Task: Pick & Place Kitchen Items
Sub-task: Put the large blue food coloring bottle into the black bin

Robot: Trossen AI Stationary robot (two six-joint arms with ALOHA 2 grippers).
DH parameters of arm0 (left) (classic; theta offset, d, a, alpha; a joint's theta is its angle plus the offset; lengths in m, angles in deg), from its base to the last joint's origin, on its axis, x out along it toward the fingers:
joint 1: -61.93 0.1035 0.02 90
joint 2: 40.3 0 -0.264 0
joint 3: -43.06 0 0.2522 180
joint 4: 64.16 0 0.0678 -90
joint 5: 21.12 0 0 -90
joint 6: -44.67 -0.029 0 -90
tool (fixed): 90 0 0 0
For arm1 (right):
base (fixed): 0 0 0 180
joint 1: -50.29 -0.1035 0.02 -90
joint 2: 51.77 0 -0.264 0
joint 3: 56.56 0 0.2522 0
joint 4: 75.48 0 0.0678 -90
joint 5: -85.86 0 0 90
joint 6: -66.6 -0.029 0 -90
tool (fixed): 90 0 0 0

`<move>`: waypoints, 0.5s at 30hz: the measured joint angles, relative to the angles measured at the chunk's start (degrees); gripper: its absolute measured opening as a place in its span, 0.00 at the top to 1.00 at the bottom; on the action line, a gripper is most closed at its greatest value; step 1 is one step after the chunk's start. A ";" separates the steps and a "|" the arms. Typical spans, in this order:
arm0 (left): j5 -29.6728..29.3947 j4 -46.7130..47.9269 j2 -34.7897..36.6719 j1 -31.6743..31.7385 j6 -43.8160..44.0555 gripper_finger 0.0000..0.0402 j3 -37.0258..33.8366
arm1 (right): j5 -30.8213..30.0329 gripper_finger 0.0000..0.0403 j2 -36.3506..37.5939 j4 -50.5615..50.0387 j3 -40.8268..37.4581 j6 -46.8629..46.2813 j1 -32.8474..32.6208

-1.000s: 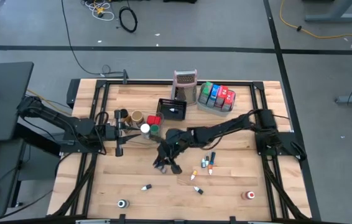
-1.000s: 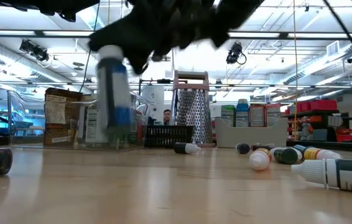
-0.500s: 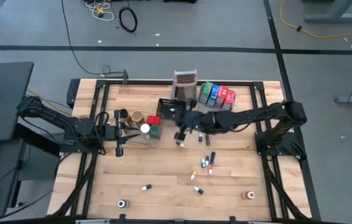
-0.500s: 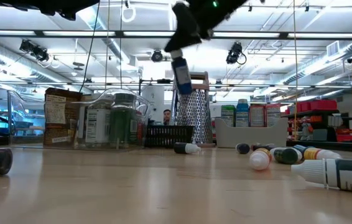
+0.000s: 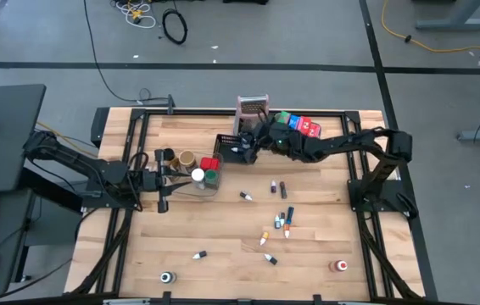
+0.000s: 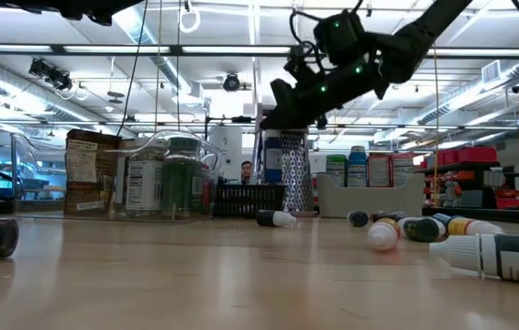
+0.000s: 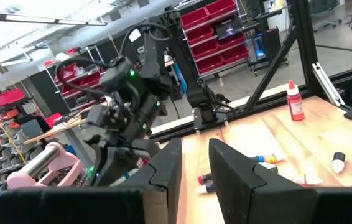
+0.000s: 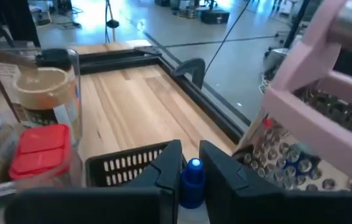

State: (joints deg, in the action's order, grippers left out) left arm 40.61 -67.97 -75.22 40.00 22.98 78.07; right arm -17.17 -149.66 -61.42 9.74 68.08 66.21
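Note:
My right gripper [image 5: 245,149] is shut on a small blue-capped bottle [image 8: 193,182] and hangs over the black mesh basket [image 5: 231,149], which stands in front of the grater [image 5: 253,113]. More small bottles [image 5: 283,222] lie loose on the table's middle and near part. Lidded jars [image 5: 204,169] stand in the clear tub [image 5: 191,189]. Coloured packets [image 5: 298,129] stand in the grey tray [image 5: 289,146]. My left gripper [image 7: 196,165] hovers left of the tub, above the table, with a narrow gap between its fingers and nothing in it. My right gripper pinches the bottle's body [image 8: 192,194] between its two fingers, just below the blue cap [image 8: 194,166], which sticks out past the fingertips. The fingers come almost level from the table's right side. The bottle is lifted clear, above the basket's rim [image 8: 129,160].
A red-capped bottle [image 5: 339,266] and a small jar [image 5: 166,277] stand near the front edge. The grater's pink handle [image 8: 325,87] is close beside my right gripper. A dark frame [image 5: 138,119] borders the table.
My right gripper has carried the blue-capped bottle from the table's middle toward the far edge, up to the basket. It has tipped from pointing down to almost level. The bottle stays lifted clear.

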 joint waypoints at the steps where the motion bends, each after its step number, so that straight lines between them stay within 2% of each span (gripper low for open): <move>1: 0.00 -0.01 -0.02 0.00 -0.34 0.78 0.00 | 0.80 0.88 -0.49 0.13 0.00 0.02 0.44; 6: 0.00 -0.01 -0.02 0.00 -0.64 0.78 0.01 | 3.60 0.88 -4.25 0.12 -0.11 -0.83 0.87; 15: 0.00 0.00 0.00 0.00 -0.20 0.78 0.01 | -1.04 0.88 -9.03 2.15 0.02 -2.95 1.92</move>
State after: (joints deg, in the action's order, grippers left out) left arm 40.61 -67.98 -75.21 40.00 22.78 78.08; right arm -18.21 -158.70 -59.27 9.76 65.13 68.14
